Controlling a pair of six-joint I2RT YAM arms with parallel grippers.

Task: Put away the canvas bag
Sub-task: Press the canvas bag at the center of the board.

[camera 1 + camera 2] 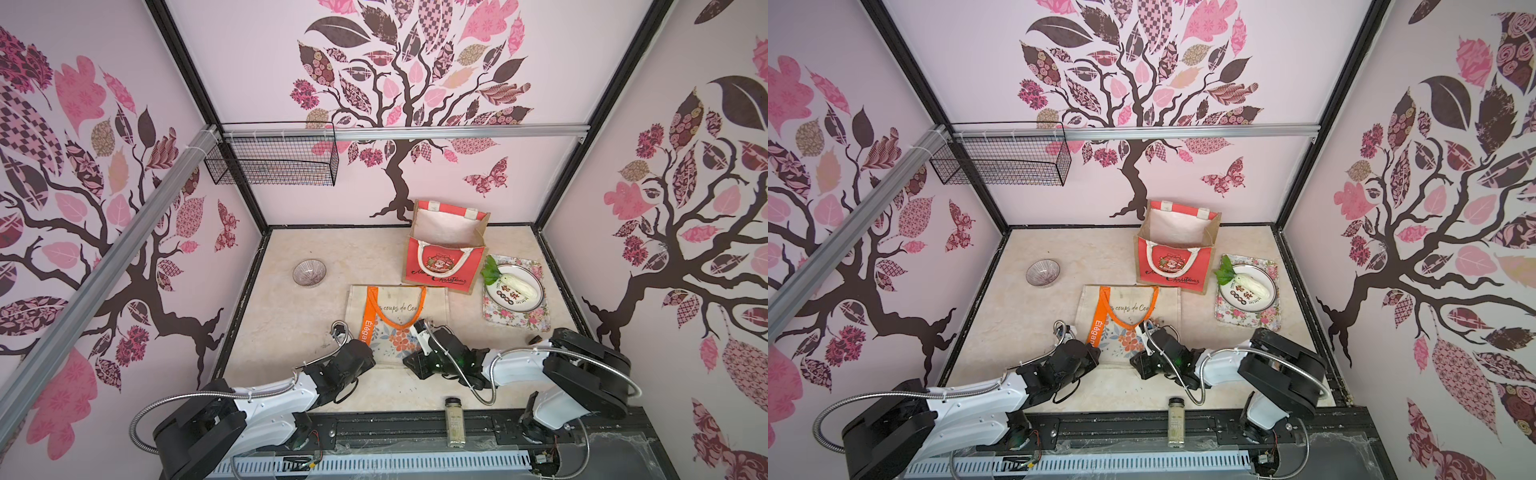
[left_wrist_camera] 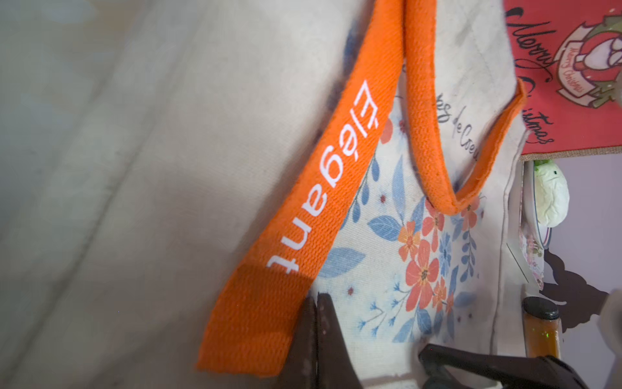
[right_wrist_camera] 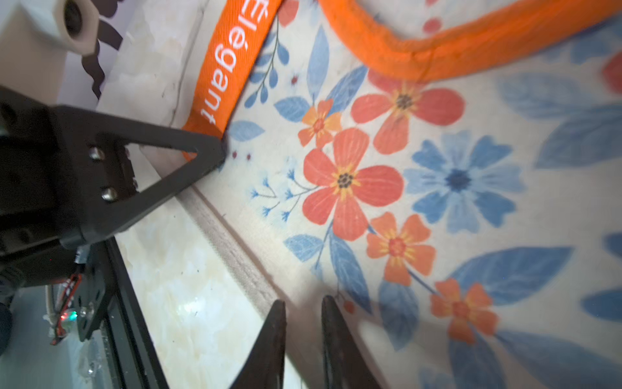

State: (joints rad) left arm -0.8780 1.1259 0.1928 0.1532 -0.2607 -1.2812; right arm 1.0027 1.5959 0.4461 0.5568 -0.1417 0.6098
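- The cream canvas tote bag (image 1: 395, 345) with orange handles and a flower print is lying flat on the beige marble-look desk (image 1: 291, 332), roughly mid-desk and a bit toward the near side.
- The left claw (image 2: 316, 303) is closed up tight, its tips pressed together right at the near end of the orange strap (image 2: 303, 219) that reads "Élégant", on the tote's near-left part.
- The right claw (image 3: 303, 316) sits at the tote's near hem, to the right of the left one. Its jaws are nearly together and the hem runs into the gap, but honestly I can't tell if it's actually pinching the cloth.
- Just beyond the tote, to the far right, a red Christmas-print jute bag (image 1: 444, 270) stands upright with its mouth open.
- Right of that there's a floral square tray (image 1: 494, 318) carrying a white round plate (image 1: 523, 306), with a toy cabbage (image 1: 515, 284) on the plate.
- A small patterned bowl (image 1: 309, 272) sits left of the tote.
- A glass spice jar (image 1: 455, 422) is at the near edge.
- A black wire basket (image 1: 274, 158) hangs on the far wall, left side.
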